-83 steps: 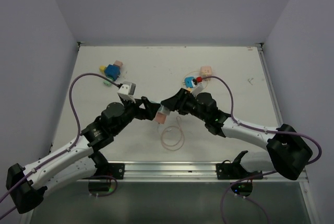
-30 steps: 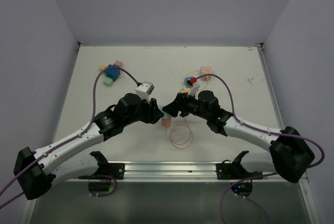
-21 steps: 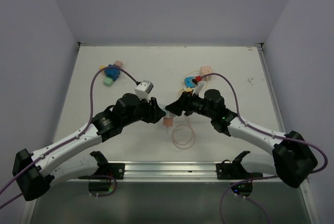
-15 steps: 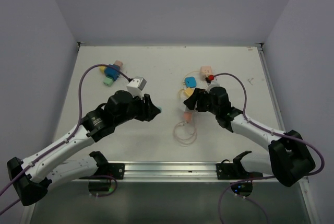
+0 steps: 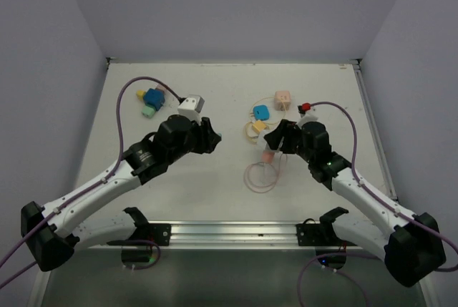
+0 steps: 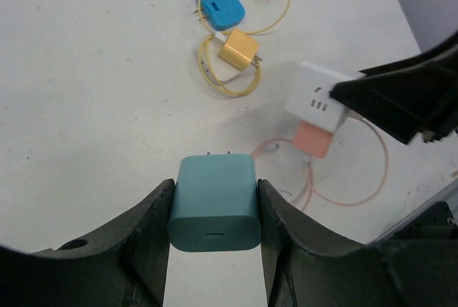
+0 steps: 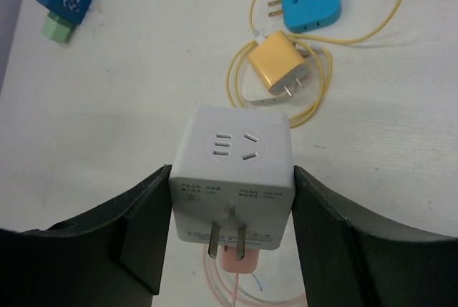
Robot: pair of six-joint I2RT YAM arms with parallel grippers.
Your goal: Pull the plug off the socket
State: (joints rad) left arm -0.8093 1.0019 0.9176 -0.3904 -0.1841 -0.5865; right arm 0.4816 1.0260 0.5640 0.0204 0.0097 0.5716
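The teal plug (image 6: 213, 203) sits between my left gripper's (image 6: 213, 194) fingers, prongs pointing away, free of the socket. In the top view that gripper (image 5: 213, 137) hovers left of centre. My right gripper (image 7: 232, 178) is shut on the white cube socket (image 7: 232, 171), whose own prongs point toward the camera. A pink plug (image 7: 240, 257) hangs below the socket, its thin pink cable (image 5: 261, 176) coiled on the table. The socket (image 6: 315, 99) and pink plug (image 6: 313, 139) also show in the left wrist view, well apart from the teal plug.
A blue charger (image 5: 261, 112), a yellow charger (image 5: 255, 127) with a yellow cable and a beige charger (image 5: 282, 98) lie behind the right gripper. A blue and green adapter cluster (image 5: 150, 99) lies at the back left. Walls close the table on three sides.
The grippers were together at the centre; now they are apart. The left one has stayed about where it was and closed on the teal plug, the right one has gone right with the socket.
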